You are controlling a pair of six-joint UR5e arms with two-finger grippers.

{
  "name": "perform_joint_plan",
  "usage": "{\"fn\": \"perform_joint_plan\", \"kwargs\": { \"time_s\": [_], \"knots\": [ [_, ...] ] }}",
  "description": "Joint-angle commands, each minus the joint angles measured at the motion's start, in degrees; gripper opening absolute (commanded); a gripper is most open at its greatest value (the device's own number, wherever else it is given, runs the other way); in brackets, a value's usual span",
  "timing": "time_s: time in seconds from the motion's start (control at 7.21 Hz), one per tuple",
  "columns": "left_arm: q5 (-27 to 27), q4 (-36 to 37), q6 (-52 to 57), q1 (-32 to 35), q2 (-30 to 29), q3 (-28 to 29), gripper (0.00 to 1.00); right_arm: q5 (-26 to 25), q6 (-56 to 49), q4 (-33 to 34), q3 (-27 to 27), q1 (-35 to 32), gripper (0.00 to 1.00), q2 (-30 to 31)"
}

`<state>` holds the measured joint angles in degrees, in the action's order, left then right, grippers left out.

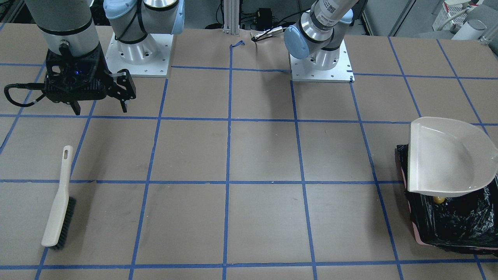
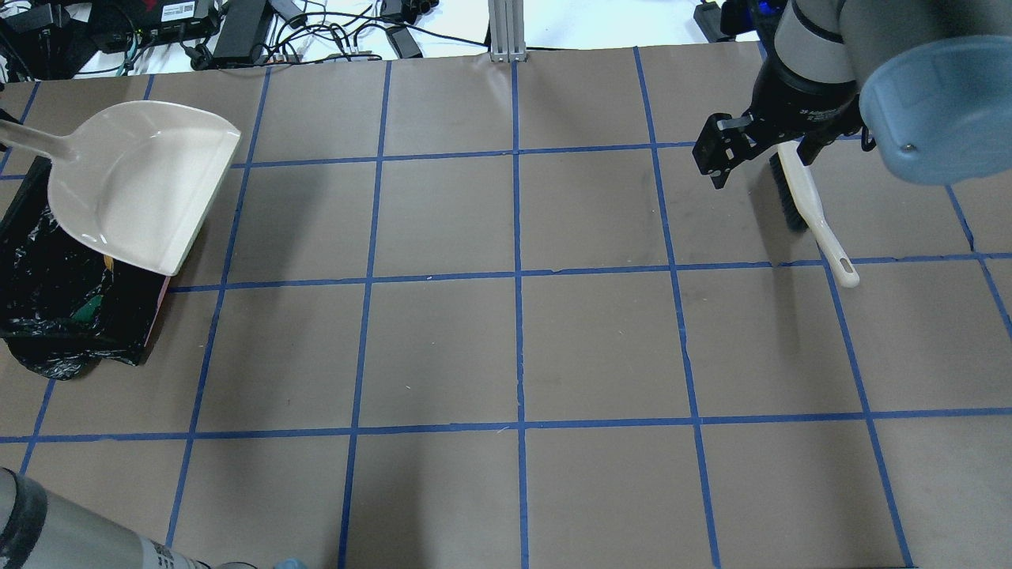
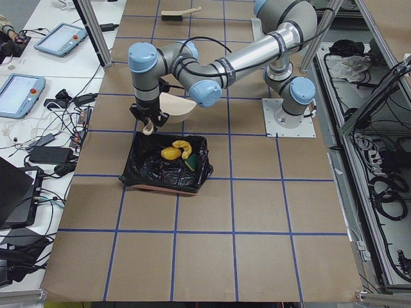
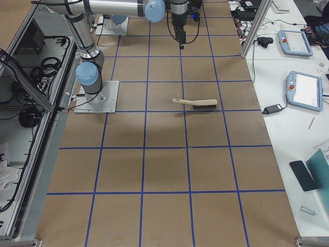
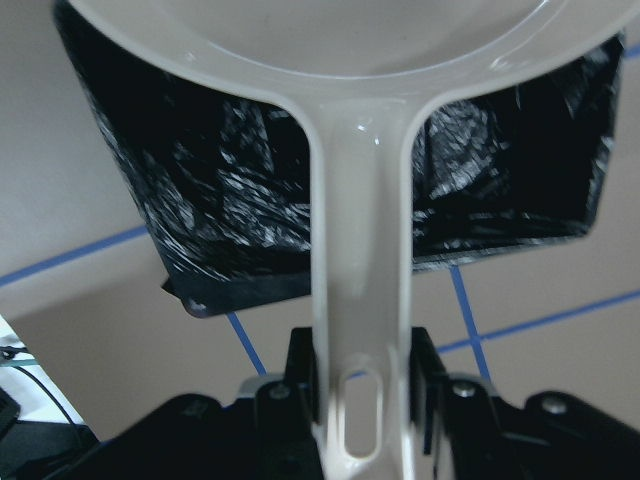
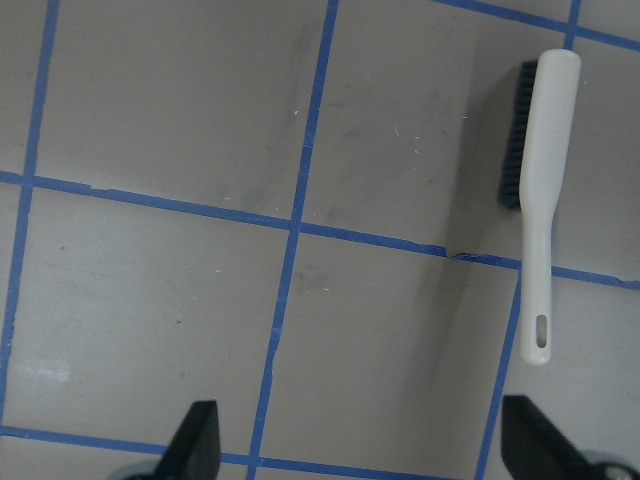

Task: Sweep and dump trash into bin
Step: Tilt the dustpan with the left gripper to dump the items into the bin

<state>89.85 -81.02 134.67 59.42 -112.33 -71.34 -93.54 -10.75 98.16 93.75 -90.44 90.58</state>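
Observation:
My left gripper (image 5: 362,370) is shut on the handle of the cream dustpan (image 1: 447,159), holding it tilted over the bin (image 1: 451,229), a pinkish box lined with a black bag. The pan's scoop looks empty. In the exterior left view the yellow lump (image 3: 170,154), the curved peel (image 3: 183,146) and the green-edged sponge (image 3: 191,163) lie inside the bin (image 3: 160,176). The lump (image 1: 439,199) peeks out under the pan's lip. My right gripper (image 1: 101,107) is open and empty, hovering above the table near its own base.
A cream hand brush (image 1: 58,206) with dark bristles lies flat on the table below and beside the right gripper (image 6: 365,445); it also shows in the right wrist view (image 6: 540,200). Both arm bases stand at the robot's table edge. Blue tape lines grid the brown tabletop.

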Motion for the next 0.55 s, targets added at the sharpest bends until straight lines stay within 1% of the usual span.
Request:
{"fn": "perform_joint_plan", "kwargs": {
  "time_s": [0.0,0.14,0.28,0.42],
  "knots": [
    [2.88,-0.36,-17.43,8.15,-2.44,-0.02,0.00,3.45,0.46,-1.03,0.29,0.17,1.00,0.04],
    [2.79,-0.19,-20.30,8.95,-4.46,-0.11,0.00,4.06,2.82,-2.87,0.38,0.26,1.00,-0.05],
    [1.74,0.25,-25.46,10.88,-6.39,-0.11,0.00,5.20,4.32,-3.06,0.46,0.26,1.00,-0.05],
    [2.87,4.17,-26.82,14.81,-8.07,-1.42,0.02,5.21,4.42,-3.15,0.81,0.26,1.00,-0.05]
  ]
}}
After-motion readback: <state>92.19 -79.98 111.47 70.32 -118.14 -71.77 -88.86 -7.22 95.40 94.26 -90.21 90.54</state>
